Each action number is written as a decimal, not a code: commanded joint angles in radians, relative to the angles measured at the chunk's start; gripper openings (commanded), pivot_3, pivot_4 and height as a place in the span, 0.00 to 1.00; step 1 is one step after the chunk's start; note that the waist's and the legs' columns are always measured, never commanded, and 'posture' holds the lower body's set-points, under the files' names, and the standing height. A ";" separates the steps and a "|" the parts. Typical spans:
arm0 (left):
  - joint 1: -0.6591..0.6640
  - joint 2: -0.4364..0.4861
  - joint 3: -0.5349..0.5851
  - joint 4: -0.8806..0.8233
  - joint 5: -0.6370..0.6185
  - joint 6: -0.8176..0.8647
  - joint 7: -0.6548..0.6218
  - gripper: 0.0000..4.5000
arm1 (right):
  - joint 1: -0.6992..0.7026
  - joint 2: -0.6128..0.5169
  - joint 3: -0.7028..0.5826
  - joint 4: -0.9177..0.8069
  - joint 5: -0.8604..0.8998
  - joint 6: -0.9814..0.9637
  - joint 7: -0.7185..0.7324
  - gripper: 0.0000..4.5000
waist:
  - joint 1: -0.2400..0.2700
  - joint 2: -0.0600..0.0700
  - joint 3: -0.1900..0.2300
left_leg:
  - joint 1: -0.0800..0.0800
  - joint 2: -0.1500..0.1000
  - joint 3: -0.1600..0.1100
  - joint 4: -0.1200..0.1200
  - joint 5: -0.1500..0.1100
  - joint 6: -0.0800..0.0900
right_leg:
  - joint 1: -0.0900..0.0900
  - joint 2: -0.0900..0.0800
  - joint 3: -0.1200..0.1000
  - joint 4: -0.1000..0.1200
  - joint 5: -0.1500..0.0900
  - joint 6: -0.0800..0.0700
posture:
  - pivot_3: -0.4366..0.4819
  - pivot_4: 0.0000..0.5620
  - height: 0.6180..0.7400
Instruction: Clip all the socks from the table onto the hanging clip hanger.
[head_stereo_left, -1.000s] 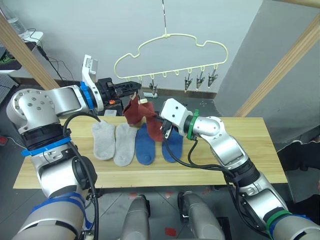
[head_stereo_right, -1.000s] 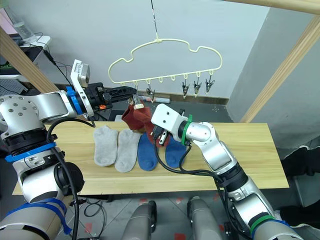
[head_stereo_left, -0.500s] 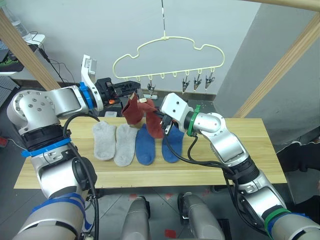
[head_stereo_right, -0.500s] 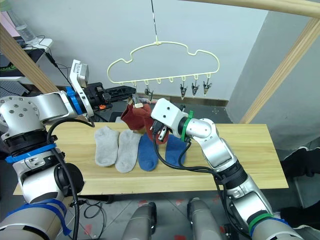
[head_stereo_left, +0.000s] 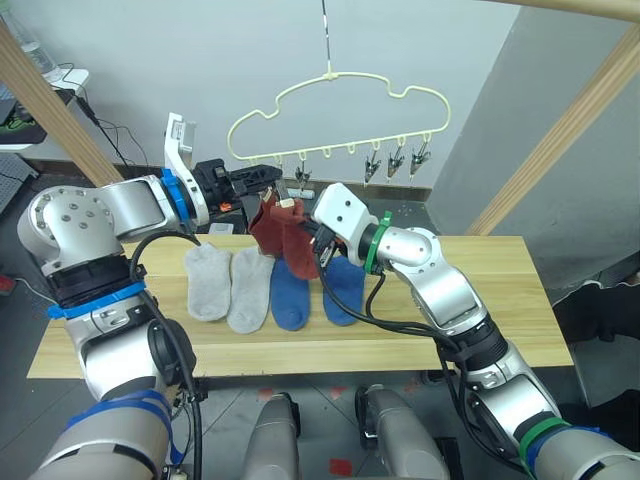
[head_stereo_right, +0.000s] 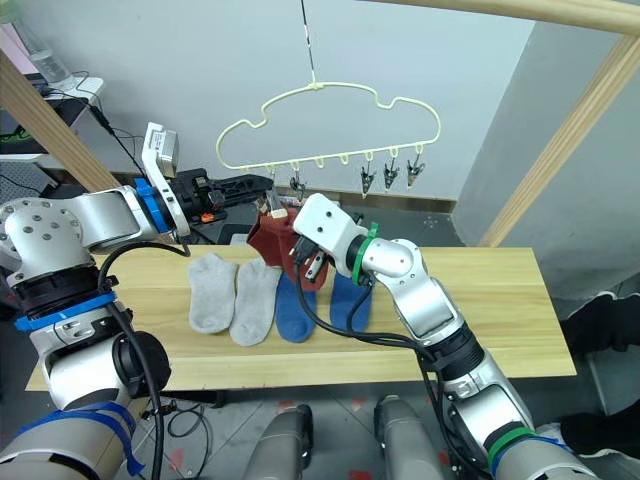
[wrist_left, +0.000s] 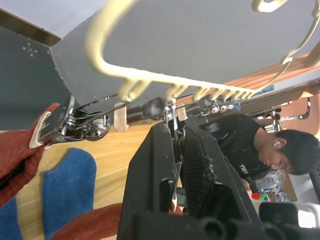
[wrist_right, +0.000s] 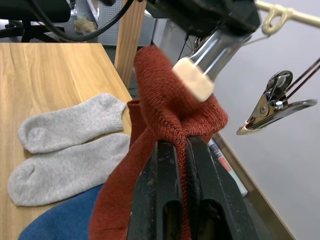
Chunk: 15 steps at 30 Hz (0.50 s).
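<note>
The pale-yellow clip hanger (head_stereo_left: 340, 88) hangs on a cord over the table's (head_stereo_left: 480, 300) far edge. My left gripper (head_stereo_left: 270, 178) is shut on one of its metal clips (wrist_left: 172, 117), near the bar's left end. Beside it, a cream-padded clip (wrist_right: 196, 80) bites a rust red sock (head_stereo_left: 268, 222). My right gripper (wrist_right: 172, 145) is shut on a rust red sock (head_stereo_left: 303, 258), holding it just below those clips. Two light grey socks (head_stereo_left: 207, 282) (head_stereo_left: 248, 290) and two blue socks (head_stereo_left: 290, 292) (head_stereo_left: 343, 290) lie in a row on the table.
Thick wooden poles slant up on the right (head_stereo_left: 565, 135) and the left (head_stereo_left: 45, 95). Three free clips (head_stereo_left: 397, 160) hang at the bar's right end. A person (wrist_left: 265, 150) sits beyond the table in the left wrist view. The table's right half is bare wood.
My right gripper has carried its red sock a little left and up, closer to the clips. The left gripper has stayed at the hanger bar.
</note>
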<state>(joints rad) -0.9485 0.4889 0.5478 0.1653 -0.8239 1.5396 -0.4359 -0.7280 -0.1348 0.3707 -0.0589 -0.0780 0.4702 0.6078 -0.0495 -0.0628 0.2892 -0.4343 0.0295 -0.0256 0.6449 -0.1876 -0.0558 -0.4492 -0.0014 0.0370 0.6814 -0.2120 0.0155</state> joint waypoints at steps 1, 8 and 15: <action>-0.006 0.020 -0.007 -0.033 -0.033 -0.005 -0.031 0.31 | -0.027 0.006 -0.033 -0.020 0.016 -0.007 -0.014 0.00 | 0.000 0.000 0.000 | 0.000 0.000 0.000 0.000 0.000 0.000 | 0.000 0.000 0.000 0.000 0.000 0.000 | 0.46 0.36 1.00; -0.009 0.026 -0.009 -0.029 -0.043 -0.006 -0.040 0.72 | -0.037 0.012 -0.035 -0.002 0.018 -0.015 -0.020 0.00 | 0.000 0.000 0.000 | 0.000 0.000 0.000 0.000 0.000 0.000 | 0.000 0.000 0.000 0.000 0.000 0.000 | 0.46 0.36 1.00; 0.090 0.080 -0.099 -0.164 -0.011 -0.184 -0.128 1.00 | -0.048 0.048 -0.059 0.064 0.064 -0.006 -0.021 0.12 | -0.003 0.000 0.000 | 0.000 0.000 0.000 0.000 0.000 0.000 | 0.000 0.000 0.000 0.000 0.000 0.000 | 0.46 0.40 1.00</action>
<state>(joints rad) -0.8855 0.5410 0.4785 0.0787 -0.8407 1.4257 -0.5190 -0.7621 -0.0982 0.3351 0.0092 -0.0453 0.4699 0.5896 -0.0524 -0.0627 0.2892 -0.4339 0.0302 -0.0254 0.6445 -0.1874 -0.0555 -0.4491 -0.0014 0.0376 0.6815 -0.2120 0.0154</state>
